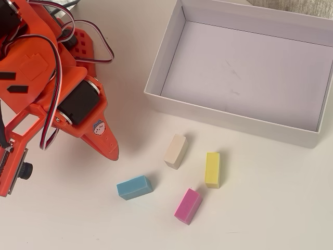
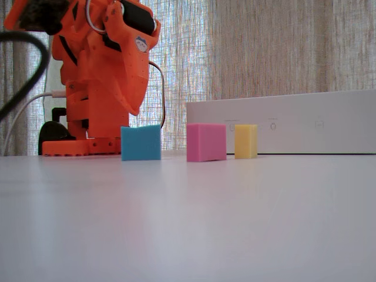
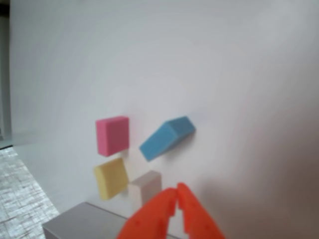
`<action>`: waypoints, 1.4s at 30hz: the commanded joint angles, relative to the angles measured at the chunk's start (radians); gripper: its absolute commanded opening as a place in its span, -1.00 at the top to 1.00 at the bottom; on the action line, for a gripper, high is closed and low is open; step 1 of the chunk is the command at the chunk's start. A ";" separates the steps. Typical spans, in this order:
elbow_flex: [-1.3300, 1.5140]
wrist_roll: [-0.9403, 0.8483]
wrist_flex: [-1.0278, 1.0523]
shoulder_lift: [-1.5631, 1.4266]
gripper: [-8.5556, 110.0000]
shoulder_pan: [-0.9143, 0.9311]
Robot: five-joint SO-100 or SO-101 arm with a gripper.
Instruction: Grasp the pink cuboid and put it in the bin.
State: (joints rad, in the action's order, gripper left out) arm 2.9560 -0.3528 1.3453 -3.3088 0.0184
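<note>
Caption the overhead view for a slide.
Orange gripper hovers left of four small blocks, pink cuboid nearest the camera edge, white bin empty.

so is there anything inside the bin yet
Nothing visible: in the overhead view the bin shows only bare greyish floor. The pink cuboid and the other blocks lie outside on the table. The bin's upper right corner is cut off by the frame.

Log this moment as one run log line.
orange two-finger gripper: shut, empty, raised | magenta-pink matte cuboid: on table, untouched | white cardboard bin: empty
</note>
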 commanded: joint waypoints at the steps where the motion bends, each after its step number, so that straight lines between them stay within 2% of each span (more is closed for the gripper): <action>1: -0.006 -0.012 -0.012 0.000 1.00 0.003; 38: -0.006 -0.012 -0.011 0.000 1.00 0.008; 41: -0.018 -0.015 -0.058 0.043 0.89 -0.002; 42: -0.058 -0.015 -0.092 0.097 0.78 -0.006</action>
State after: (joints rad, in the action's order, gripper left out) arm 2.9498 -0.3528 1.3208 -3.2889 0.0215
